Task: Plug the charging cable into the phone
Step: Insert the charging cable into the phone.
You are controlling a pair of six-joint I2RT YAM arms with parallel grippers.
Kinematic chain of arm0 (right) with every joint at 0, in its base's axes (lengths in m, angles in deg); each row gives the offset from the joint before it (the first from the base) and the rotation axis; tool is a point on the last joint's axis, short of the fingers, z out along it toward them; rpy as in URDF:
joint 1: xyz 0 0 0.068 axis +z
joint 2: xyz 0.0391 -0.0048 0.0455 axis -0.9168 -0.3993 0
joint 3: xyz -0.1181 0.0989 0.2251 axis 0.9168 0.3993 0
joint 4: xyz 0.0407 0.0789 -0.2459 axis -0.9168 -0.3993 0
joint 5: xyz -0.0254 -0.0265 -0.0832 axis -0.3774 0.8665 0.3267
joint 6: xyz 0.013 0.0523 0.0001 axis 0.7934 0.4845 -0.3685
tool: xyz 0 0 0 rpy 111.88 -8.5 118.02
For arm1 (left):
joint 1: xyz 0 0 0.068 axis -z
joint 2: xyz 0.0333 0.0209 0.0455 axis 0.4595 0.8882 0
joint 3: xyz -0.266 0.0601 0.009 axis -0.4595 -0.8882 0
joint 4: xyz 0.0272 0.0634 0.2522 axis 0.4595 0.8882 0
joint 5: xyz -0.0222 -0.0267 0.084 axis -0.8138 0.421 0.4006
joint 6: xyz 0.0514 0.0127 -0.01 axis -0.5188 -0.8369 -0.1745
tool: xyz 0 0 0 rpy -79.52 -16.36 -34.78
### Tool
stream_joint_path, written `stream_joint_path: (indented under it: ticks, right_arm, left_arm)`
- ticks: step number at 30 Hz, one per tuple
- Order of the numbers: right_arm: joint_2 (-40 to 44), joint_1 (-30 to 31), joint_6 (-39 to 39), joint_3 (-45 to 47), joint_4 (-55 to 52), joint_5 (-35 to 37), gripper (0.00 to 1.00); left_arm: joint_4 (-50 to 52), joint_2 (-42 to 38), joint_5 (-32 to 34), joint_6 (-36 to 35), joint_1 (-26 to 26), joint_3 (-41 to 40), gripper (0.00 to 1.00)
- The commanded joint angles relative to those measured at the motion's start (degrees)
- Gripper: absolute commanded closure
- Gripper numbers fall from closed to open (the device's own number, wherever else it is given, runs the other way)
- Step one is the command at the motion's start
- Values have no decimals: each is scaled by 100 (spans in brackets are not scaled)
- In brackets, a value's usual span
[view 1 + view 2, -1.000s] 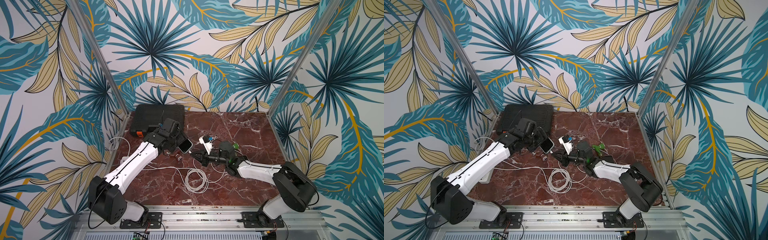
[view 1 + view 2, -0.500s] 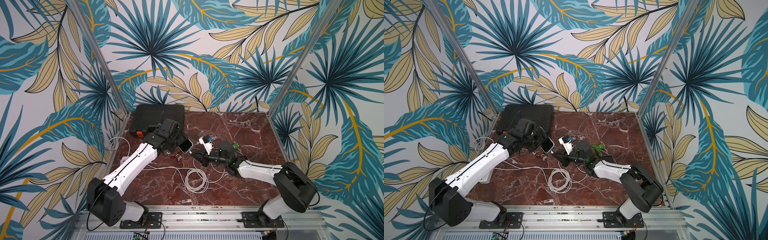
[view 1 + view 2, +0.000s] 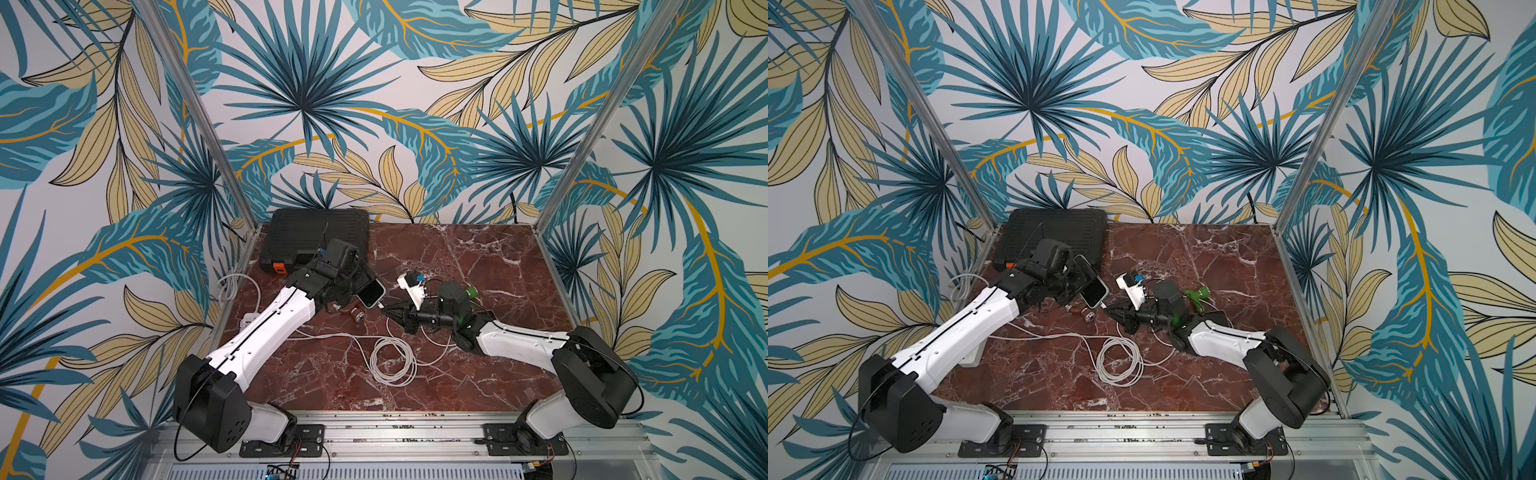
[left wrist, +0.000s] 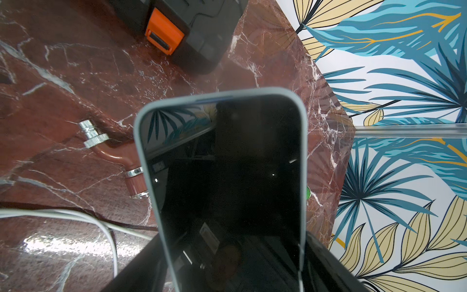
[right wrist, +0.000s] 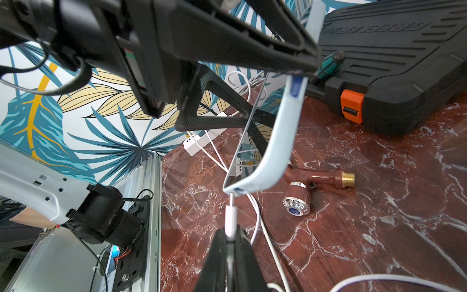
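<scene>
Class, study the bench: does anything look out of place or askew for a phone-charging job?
Yes: a brown tap fitting with metal ends lies on its side on the marble table, near the held phone. It has nothing to do with charging.

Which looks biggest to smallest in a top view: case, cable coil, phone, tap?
1. case
2. cable coil
3. phone, partly hidden and lifted off the table, so its rank against the coil is unsure
4. tap

Left gripper (image 3: 358,286) holds phone (image 3: 371,292); right gripper (image 3: 394,314), cable (image 3: 374,362).
</scene>
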Motion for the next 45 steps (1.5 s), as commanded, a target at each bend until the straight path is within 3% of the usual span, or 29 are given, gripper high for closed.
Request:
stream_joint_path:
  ticks: [1,15,45]
  right_arm:
    - [165,26,-182,-26,-184,-157,100]
    - [11,33,-118,-221,-356,173,100]
    - [156,26,-335,116,-290,56,100]
  left_arm:
    - [-267,-243,94,-121,17,-8,66]
    - [-357,-287,1,-135,24,-87,67]
    - [-430,-272,-47,-121,35,-126,67]
